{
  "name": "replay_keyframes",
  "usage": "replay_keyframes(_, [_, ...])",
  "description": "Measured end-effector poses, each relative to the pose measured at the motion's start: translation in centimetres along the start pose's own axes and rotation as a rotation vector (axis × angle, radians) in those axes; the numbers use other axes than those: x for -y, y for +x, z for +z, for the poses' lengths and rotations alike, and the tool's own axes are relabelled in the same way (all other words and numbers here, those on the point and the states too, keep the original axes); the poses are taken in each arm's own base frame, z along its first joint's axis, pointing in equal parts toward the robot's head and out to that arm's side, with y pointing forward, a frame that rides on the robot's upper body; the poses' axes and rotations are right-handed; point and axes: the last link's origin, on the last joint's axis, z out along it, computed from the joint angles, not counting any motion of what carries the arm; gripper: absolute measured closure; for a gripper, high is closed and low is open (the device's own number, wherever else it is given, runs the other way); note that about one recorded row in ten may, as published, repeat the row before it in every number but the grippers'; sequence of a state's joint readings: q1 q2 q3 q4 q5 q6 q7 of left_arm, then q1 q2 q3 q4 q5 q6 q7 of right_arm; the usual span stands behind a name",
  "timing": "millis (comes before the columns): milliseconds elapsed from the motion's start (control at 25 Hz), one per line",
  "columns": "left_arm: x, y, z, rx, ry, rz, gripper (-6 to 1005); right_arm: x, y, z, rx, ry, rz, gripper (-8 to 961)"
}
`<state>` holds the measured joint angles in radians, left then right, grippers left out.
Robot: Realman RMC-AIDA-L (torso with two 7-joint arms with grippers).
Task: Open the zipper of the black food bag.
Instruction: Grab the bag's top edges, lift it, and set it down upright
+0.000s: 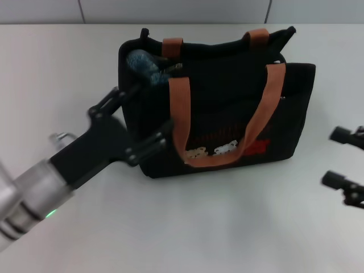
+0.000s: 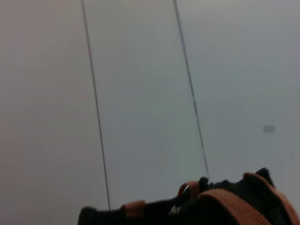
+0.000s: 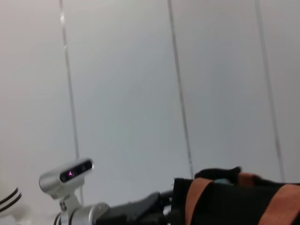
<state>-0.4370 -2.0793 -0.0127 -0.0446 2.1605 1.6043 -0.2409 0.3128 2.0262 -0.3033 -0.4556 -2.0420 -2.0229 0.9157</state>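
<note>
The black food bag point(image 1: 227, 108) stands upright mid-table, its two orange-brown handles point(image 1: 181, 114) hanging over the front and back. At the left end its top gapes, and a blue object point(image 1: 143, 63) shows inside. A small grey glint of the zipper point(image 1: 177, 67) lies beside that gap. My left gripper point(image 1: 153, 107) is open, both fingers in front of the bag's left end. My right gripper point(image 1: 339, 158) hangs open off the bag's right side, apart from it. The bag's top edge point(image 2: 220, 206) shows in the left wrist view, and the bag point(image 3: 234, 201) also appears in the right wrist view.
The white table point(image 1: 216, 227) stretches in front of the bag, and a tiled wall point(image 1: 170, 10) runs behind. In the right wrist view the left arm's camera housing point(image 3: 66, 176) stands beyond the bag.
</note>
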Motion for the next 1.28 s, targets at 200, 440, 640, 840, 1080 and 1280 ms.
replay_keyframes(200, [0.8, -0.5, 0.4, 0.024, 0.099, -0.02, 268, -0.8, -0.4, -0.7, 0.074, 0.052, -0.028, 129])
replay_keyframes(440, [1.0, -0.3, -0.4, 0.006, 0.148, 0.018, 389, -1.4, -0.3, -1.1, 0.103, 0.087, -0.031, 129])
replay_keyframes(640, [0.6, -0.3, -0.4, 0.004, 0.138, 0.064, 535, -1.4, -0.3, -1.1, 0.119, 0.101, -0.02, 129])
replay_keyframes(840, [0.7, -0.2, -0.2, 0.002, 0.128, 0.069, 699, -1.4, -0.3, -1.1, 0.132, 0.106, -0.016, 129])
replay_keyframes(1080, [1.2, 2.4, 0.3, -0.158, 0.05, 0.089, 778, -1.4, -2.2, -2.3, 0.243, 0.128, -0.03, 128])
replay_keyframes(1280, [2.1, 3.5, 0.8, -0.208, 0.006, 0.094, 790, 0.6, -5.1, -3.4, 0.266, 0.167, -0.032, 128])
